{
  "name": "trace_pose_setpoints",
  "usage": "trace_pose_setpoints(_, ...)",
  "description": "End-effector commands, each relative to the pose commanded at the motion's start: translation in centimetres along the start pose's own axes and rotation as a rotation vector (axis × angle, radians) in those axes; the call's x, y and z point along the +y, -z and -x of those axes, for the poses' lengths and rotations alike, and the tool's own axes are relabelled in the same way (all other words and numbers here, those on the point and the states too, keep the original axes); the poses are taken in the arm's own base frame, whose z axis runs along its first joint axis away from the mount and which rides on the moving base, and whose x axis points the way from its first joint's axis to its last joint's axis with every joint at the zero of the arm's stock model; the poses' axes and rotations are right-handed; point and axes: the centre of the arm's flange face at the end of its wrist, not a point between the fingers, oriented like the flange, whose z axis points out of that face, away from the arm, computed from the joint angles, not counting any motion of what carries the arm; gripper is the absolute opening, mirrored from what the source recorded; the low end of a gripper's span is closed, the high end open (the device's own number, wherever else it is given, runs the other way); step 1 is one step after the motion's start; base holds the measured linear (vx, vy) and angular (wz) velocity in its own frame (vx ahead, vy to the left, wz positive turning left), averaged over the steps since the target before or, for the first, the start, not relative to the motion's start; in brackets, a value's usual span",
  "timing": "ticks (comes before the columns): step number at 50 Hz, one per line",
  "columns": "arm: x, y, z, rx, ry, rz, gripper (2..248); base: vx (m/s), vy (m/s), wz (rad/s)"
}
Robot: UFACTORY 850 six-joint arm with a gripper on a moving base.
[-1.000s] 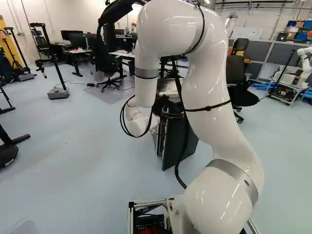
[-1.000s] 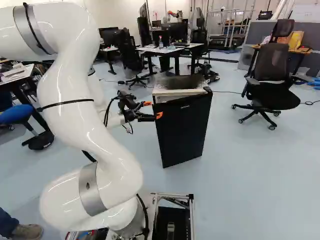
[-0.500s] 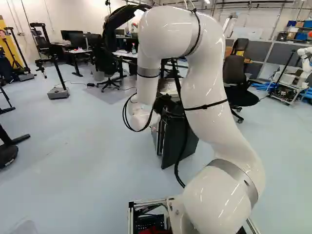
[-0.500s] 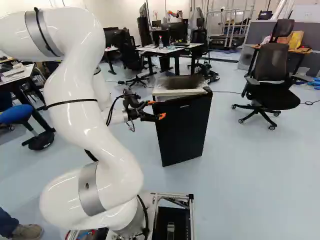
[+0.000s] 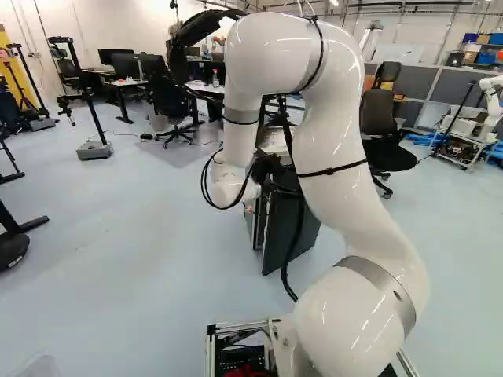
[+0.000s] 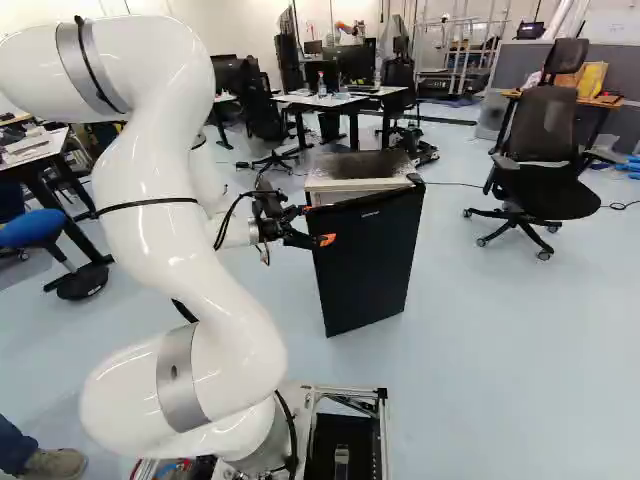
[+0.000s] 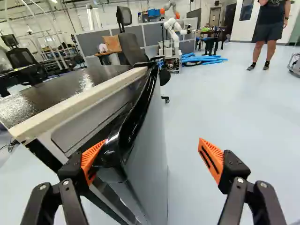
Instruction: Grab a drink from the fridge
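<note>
A black office chair (image 6: 545,185) stands to the right of the fridge (image 6: 365,250) in the right base view, well apart from it, with desks (image 6: 340,98) behind and a blue stool (image 6: 30,228) at the left. The left base view shows a stand (image 5: 95,149) on the floor at the left and another robot (image 5: 493,106) at the far right; blue tubes (image 7: 201,59) lie near that robot in the wrist view. The fridge is on the floor ahead of the arm, and its door (image 7: 151,154), standing a little ajar, hides the inside, so where the drink is cannot be told. The fridge is upright, its long axis vertical, the door front turned towards the right base camera; from the gripper (image 6: 315,225), the door's top edge runs away ahead to the hinged end. The fingers (image 7: 217,158) are spread wide around the door's free edge, one by the gap between door and body, the other out past the front with space between, and they grip nothing; whether the one at the gap touches the door cannot be told. Compared with a second ago, the arm is shifted slightly to the right in the right base view, the fingertips a bit lower and further across the door's edge, while the base is in the same place.
</note>
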Motion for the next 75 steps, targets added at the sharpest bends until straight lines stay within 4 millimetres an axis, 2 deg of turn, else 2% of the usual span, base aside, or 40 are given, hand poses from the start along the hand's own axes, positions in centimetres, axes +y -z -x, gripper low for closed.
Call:
trace_pose_setpoints(35,4.6,0.1,-0.9,0.063,0.008,0.171,247,0.000,0.000,0.000)
trace_pose_setpoints(75,10.8,-0.2,-1.3,0.083,0.024,0.413,247,0.000,0.000,0.000)
